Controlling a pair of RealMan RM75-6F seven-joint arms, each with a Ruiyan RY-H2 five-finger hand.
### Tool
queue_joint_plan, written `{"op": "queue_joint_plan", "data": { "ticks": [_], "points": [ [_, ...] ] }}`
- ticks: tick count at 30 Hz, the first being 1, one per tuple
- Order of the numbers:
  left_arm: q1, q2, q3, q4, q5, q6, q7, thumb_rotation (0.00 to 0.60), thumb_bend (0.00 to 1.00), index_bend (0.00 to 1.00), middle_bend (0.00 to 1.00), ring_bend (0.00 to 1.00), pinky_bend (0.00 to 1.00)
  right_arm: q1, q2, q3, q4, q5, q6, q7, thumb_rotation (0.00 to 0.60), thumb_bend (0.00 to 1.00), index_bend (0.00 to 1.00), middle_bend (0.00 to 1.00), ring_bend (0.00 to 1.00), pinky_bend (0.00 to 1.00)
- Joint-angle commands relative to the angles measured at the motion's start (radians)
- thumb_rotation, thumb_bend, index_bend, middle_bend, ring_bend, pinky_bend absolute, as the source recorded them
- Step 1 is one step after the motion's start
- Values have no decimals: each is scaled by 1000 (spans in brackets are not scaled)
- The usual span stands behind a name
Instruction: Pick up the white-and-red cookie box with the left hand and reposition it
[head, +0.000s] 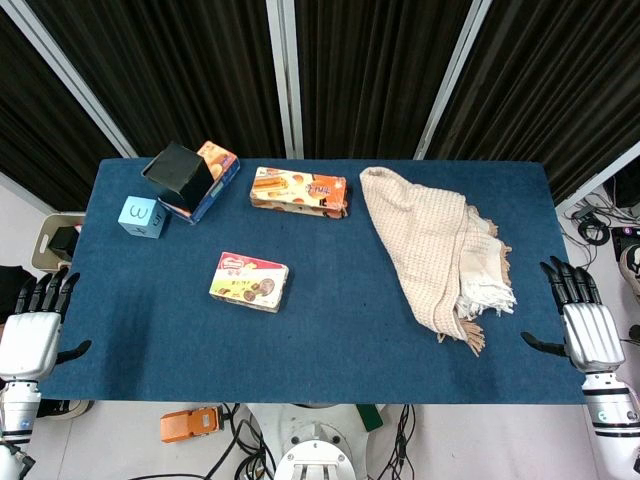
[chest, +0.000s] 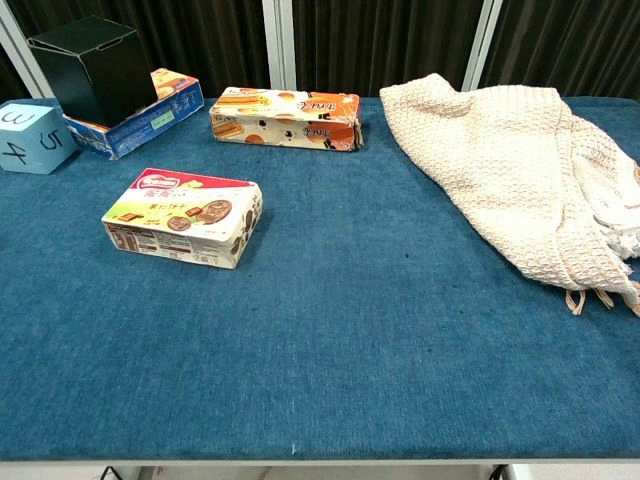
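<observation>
Currently, nothing is held. The left hand (head: 32, 335) hangs off the near-left corner of the blue table (head: 350, 340), fingers straight and spread, empty. The right hand (head: 583, 320) mirrors it off the near-right edge, fingers also apart and empty. The white-and-red cookie box (head: 250, 281) lies flat on the cloth in the left half of the table, to the right of and slightly farther than the left hand, well apart from it. Its long axis runs roughly left to right, tilted slightly. The left hand is clearly the nearer one. Farther back sit an orange cookie box (head: 299, 191), a black box (head: 178, 172) resting on a blue box (head: 215, 180), and a light-blue cube (head: 142, 217). A cream towel (head: 430, 245) lies crumpled on the right.
</observation>
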Motion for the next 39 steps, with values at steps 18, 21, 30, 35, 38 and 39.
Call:
{"op": "queue_joint_plan", "data": {
  "ticks": [18,21,30,35,38,39],
  "points": [
    [-268,-31,-100,-269,77,-300,336,600,0,0,0,0,0,5,12,-2,-2,-10,2,0,600,147,0,44,0,0],
    [-357,-90,-134,-297,3,-416,455,600,0,0,0,0,0,6,12,-2,1,-7,0,4,600,147,0,44,0,0],
    [-567,-293,-221,-250,-370,-558,729,600,0,0,0,0,0,9,11,-3,17,4,-14,18,600,147,0,44,0,0],
    [-664,-369,-236,-211,-619,-540,847,600,0,0,0,0,0,9,5,-3,32,12,-19,32,600,147,0,44,0,0],
    [-714,-408,-240,-170,-710,-530,877,600,0,0,0,0,0,9,2,-4,40,14,-21,40,600,147,0,44,0,0],
    [-730,-420,-240,-153,-739,-528,887,600,0,0,0,0,0,9,1,-4,43,14,-22,43,600,147,0,44,0,0]
  ]
}}
